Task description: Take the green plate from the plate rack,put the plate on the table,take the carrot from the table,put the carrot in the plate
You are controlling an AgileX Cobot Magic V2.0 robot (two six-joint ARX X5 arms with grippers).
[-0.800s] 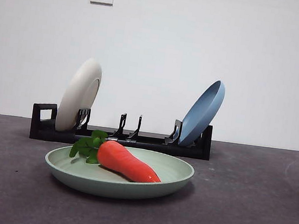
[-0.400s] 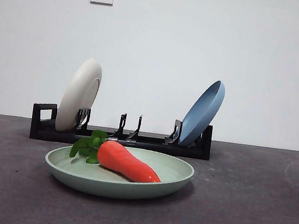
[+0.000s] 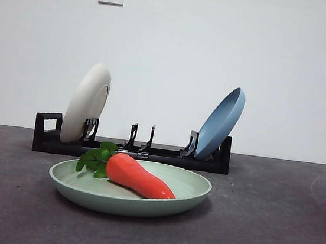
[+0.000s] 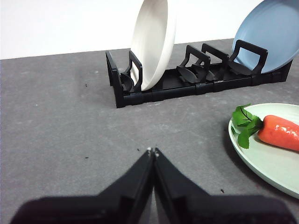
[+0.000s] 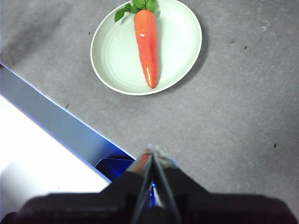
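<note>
Lying in green plate [image 3: 193,192]: carrot [image 3: 139,177] (both claws [image 4: 152,150] [image 5: 150,148] pressed together, empty).

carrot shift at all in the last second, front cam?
No. In the front view the carrot lies at the same spot in the green plate, leaves toward the plate rack's loop-handle end, tip toward the other end, as before.

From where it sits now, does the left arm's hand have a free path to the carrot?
Probably yes. The left hand, closed, hovers over bare table; the carrot lies uncovered in the green plate, with nothing between them. Only the raised rim needs clearing.
</note>
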